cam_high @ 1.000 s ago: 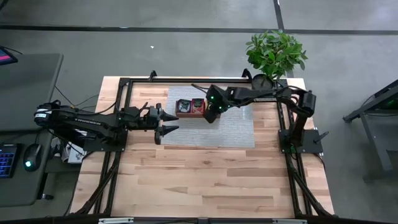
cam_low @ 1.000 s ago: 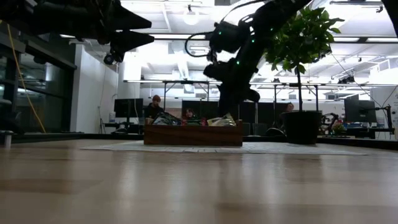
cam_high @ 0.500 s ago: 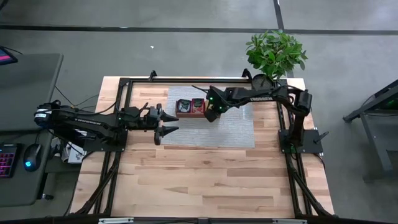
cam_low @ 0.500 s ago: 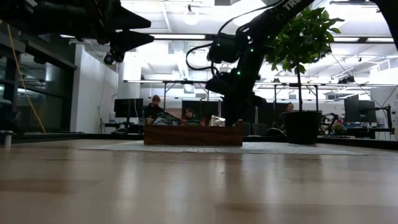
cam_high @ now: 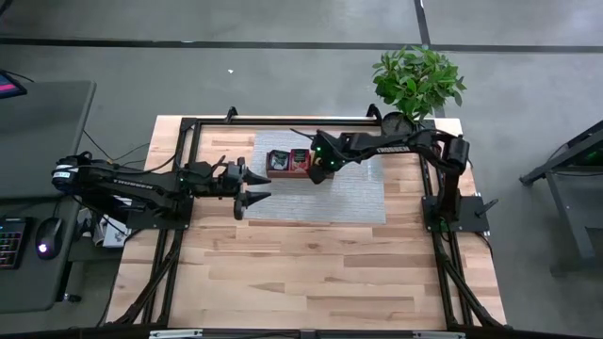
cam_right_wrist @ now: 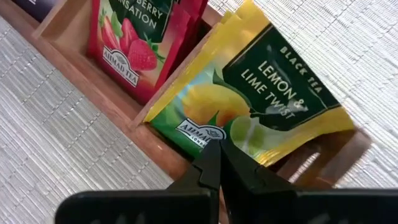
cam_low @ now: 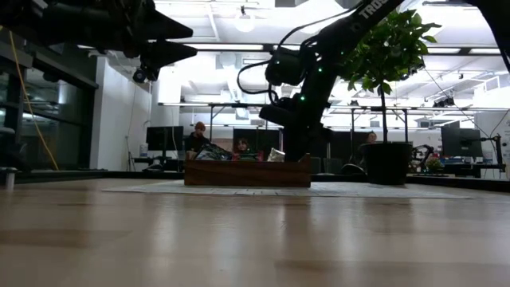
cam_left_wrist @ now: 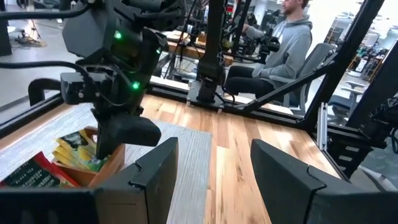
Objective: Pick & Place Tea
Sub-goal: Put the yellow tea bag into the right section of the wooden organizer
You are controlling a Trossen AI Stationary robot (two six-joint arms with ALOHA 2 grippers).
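We find the right claw (cam_right_wrist: 219, 163) fully closed, empty, above the yellow tea packets (cam_right_wrist: 249, 106) in the wooden tray (cam_high: 288, 164). The left claw (cam_high: 252, 197) hangs spread, empty. The tray rests on a grey mat (cam_high: 363, 198) on the tabletop (cam_high: 311, 264); a potted plant (cam_high: 417, 83) and seated person (cam_left_wrist: 283, 50) lie beyond.

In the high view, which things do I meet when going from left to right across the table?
Left gripper → tray → right gripper → plant
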